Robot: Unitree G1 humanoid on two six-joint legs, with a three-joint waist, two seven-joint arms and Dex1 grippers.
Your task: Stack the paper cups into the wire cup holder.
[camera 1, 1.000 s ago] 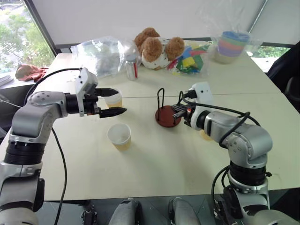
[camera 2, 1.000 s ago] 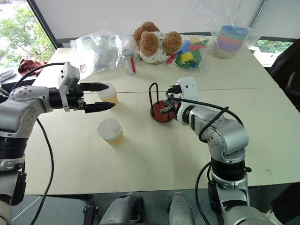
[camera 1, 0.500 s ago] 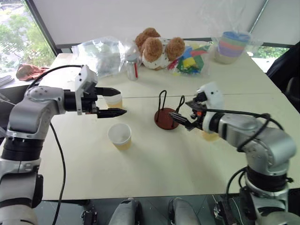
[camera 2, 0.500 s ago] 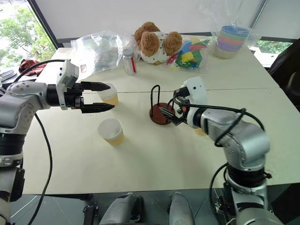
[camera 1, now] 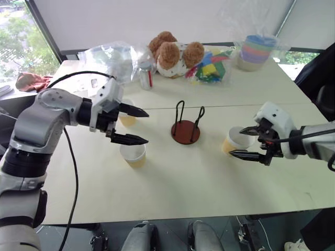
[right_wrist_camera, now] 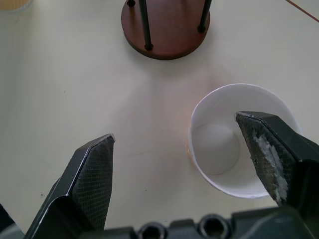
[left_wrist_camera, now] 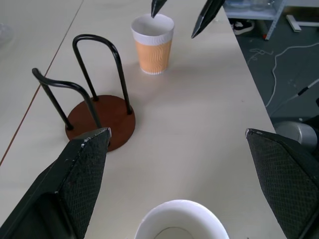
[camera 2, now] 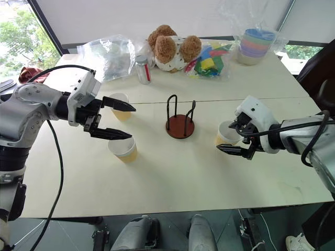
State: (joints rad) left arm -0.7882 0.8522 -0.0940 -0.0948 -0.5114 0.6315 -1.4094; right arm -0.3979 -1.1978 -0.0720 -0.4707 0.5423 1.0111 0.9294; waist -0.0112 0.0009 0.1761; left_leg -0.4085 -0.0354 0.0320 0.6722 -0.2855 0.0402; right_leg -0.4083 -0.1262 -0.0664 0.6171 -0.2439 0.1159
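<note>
On the bench (camera 1: 172,178), the right end effector (camera 1: 246,142) hangs open over one paper cup (camera 1: 234,140); the left end effector (camera 1: 137,125), also open, hovers above another cup (camera 1: 133,155) beside the wire cup holder (camera 1: 186,125).

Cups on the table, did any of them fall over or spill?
No. All three paper cups stand upright and apart on the table, nothing spilled. The wire cup holder stands upright and empty.

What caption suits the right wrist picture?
Open right gripper poised above a paper cup, wire cup holder beyond.
</note>
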